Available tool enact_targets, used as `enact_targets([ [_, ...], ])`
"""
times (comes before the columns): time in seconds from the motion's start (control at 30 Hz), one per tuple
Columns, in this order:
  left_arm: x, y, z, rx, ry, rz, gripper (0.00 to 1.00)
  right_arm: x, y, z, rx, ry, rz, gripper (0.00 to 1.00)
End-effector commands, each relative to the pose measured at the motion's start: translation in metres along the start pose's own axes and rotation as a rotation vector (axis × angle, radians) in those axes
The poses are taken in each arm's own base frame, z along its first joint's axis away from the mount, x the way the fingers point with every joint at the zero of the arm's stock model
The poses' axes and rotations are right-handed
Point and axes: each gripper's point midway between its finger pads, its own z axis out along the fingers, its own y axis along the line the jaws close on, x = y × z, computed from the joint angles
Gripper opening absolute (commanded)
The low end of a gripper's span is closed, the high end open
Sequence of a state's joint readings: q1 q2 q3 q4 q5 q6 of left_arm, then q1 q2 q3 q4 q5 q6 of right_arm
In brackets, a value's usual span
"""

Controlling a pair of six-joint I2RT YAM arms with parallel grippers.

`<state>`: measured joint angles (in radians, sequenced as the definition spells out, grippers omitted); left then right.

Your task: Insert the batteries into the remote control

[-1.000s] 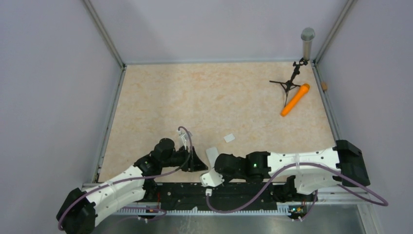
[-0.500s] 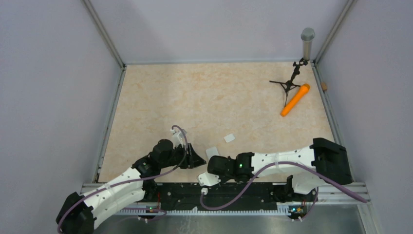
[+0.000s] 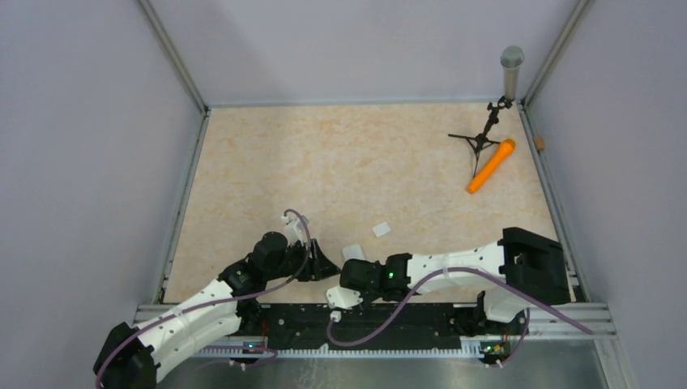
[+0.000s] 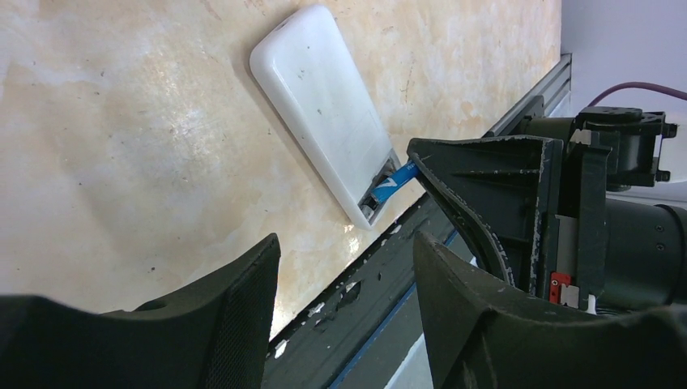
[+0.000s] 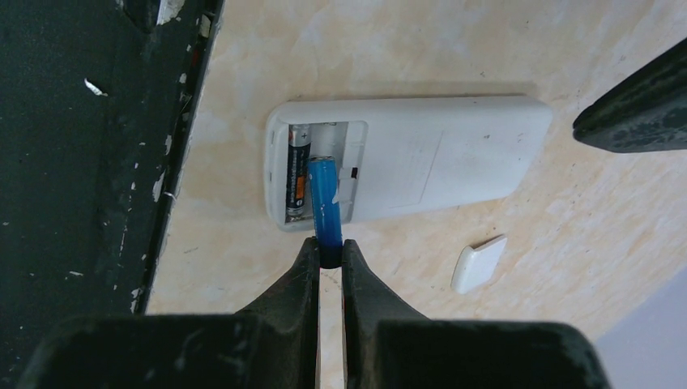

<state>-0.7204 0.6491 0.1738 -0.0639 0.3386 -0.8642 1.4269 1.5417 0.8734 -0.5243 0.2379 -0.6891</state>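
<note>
The remote control (image 5: 454, 154) lies white back up near the table's front edge, its battery compartment (image 5: 320, 174) uncovered. It also shows in the top view (image 3: 353, 252) and the left wrist view (image 4: 320, 105). A dark battery (image 5: 296, 182) sits in the compartment's outer slot. My right gripper (image 5: 330, 253) is shut on the blue battery (image 5: 326, 198) and holds it tilted, its far end inside the empty slot. The blue battery also shows in the left wrist view (image 4: 397, 178). My left gripper (image 4: 347, 243) is open and empty, just left of the remote (image 3: 324, 266).
The small white battery cover (image 5: 478, 263) lies on the table beyond the remote (image 3: 381, 229). The black front rail (image 5: 89, 162) runs close beside the remote. An orange microphone (image 3: 491, 165) and a black tripod stand (image 3: 480, 138) are at the far right.
My right arm has moved down toward the remote, bringing the blue battery to the compartment. My left gripper has shifted slightly away from the front rail.
</note>
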Motion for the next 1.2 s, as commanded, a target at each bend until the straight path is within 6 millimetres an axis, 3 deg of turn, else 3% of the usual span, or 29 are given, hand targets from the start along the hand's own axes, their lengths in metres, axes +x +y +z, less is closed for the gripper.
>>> enact_targets([
  [0.0, -0.004, -0.001, 0.000, 0.011, -0.024, 0.016, 0.62, -0.016, -0.021, -0.003, 0.045, -0.039, 0.059, 0.00],
  [0.4, -0.004, 0.000, 0.000, 0.014, -0.027, 0.010, 0.63, -0.014, -0.016, 0.003, 0.015, -0.023, 0.066, 0.00],
  [0.63, -0.004, -0.001, 0.000, 0.023, -0.029, 0.004, 0.63, -0.018, -0.015, 0.001, 0.008, -0.041, 0.082, 0.16],
  [0.9, -0.002, -0.004, 0.003, 0.043, -0.015, -0.001, 0.63, -0.026, -0.022, -0.014, 0.037, -0.110, 0.109, 0.29],
  [1.17, 0.002, -0.010, 0.006, 0.077, 0.023, 0.012, 0.63, -0.023, -0.032, -0.046, 0.117, -0.180, 0.203, 0.34],
])
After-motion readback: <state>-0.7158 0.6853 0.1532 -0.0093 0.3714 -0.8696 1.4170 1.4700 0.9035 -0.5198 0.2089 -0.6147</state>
